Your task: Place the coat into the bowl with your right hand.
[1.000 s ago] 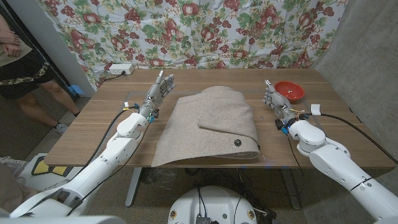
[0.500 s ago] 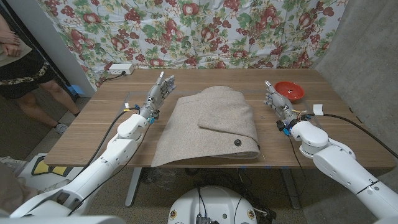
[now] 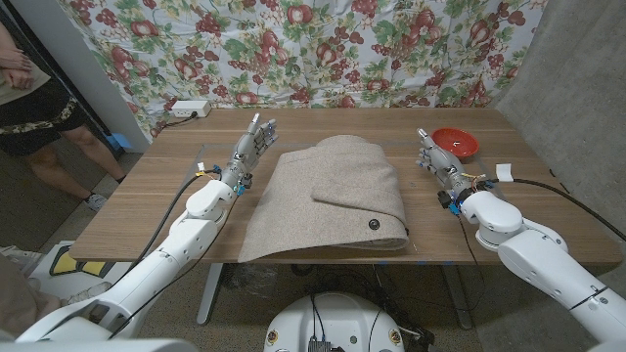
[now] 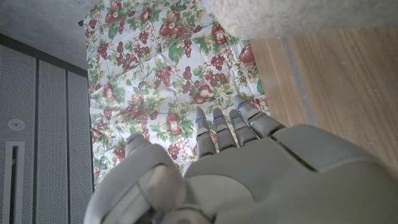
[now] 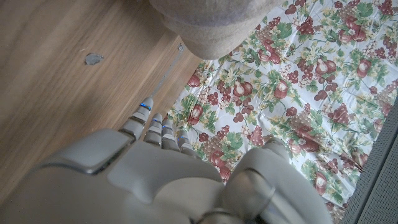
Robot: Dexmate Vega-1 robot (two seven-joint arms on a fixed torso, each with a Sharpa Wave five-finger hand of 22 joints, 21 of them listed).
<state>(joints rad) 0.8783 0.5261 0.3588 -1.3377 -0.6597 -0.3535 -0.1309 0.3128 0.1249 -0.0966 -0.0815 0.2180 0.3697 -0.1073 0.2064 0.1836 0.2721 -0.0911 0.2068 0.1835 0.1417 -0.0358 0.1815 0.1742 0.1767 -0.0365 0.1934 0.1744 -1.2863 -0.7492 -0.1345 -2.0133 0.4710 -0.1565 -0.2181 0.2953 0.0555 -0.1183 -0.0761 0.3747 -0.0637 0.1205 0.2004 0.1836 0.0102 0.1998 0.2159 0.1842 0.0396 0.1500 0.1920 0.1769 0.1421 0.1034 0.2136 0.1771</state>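
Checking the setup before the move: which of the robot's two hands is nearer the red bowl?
The right hand: the small red bowl sits just beyond its fingers, while the left hand stands across the folded beige coat.

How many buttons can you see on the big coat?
1. A single dark button sits near the front right corner of the folded coat in the head view. The coat is folded over, so more buttons may be hidden underneath.
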